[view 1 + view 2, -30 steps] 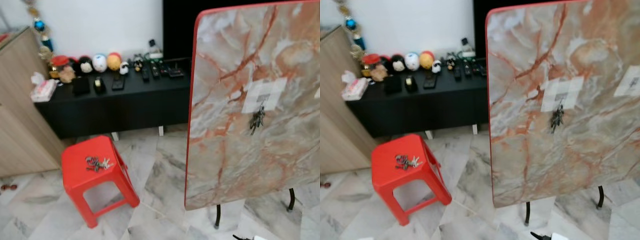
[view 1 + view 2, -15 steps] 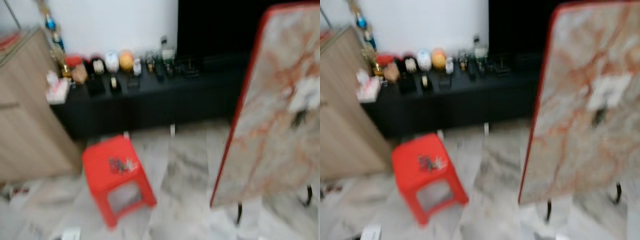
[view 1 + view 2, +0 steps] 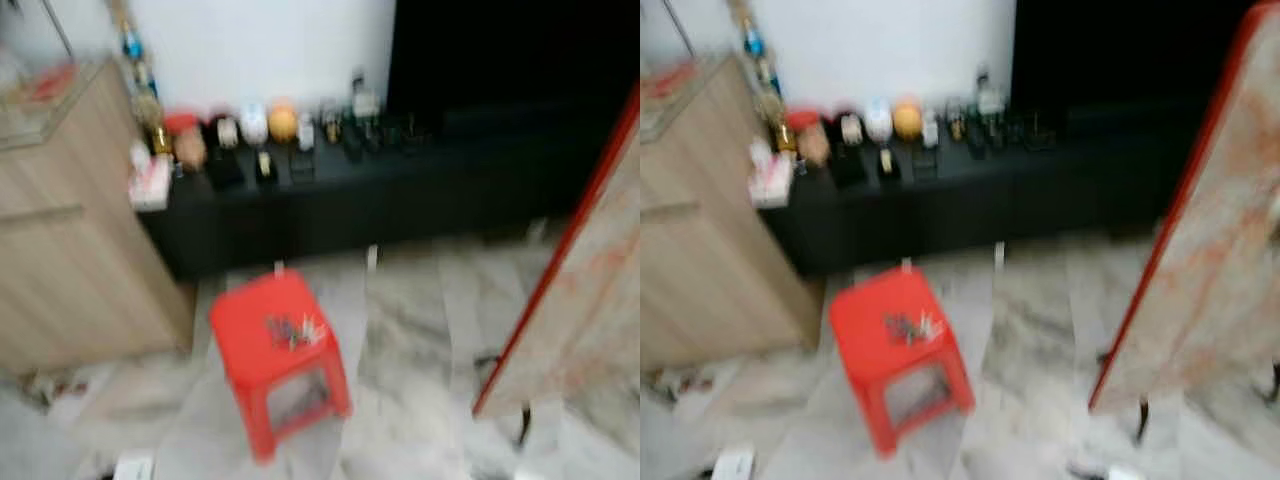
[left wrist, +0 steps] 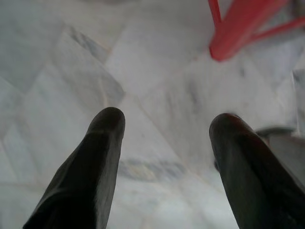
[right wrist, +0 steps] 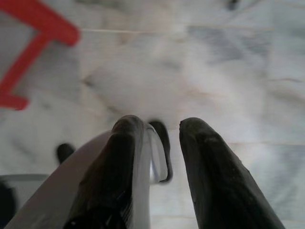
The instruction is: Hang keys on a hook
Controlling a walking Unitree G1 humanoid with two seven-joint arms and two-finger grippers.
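A bunch of keys [image 3: 292, 330] lies on top of a small red plastic stool [image 3: 262, 318] standing on the marble floor, near the middle of the blurred head views. An upright marble-patterned board with a red rim [image 3: 600, 290] stands at the right edge. My left gripper [image 4: 167, 124] hangs low over the floor, open and holding nothing, with a red stool leg [image 4: 238, 28] beyond its fingertips. My right gripper [image 5: 159, 129] also points down at the floor, its fingers apart with nothing between them.
A long black low cabinet [image 3: 420, 190] with small figurines and gadgets runs along the white back wall. A wooden cabinet [image 3: 70, 240] stands at the left. The board rests on thin black legs [image 3: 1140, 425]. Small white parts of my grippers show at the bottom edge.
The whole picture has swung left: the stool now sits near the centre and the board has slid to the right edge. The keys still lie on the stool.
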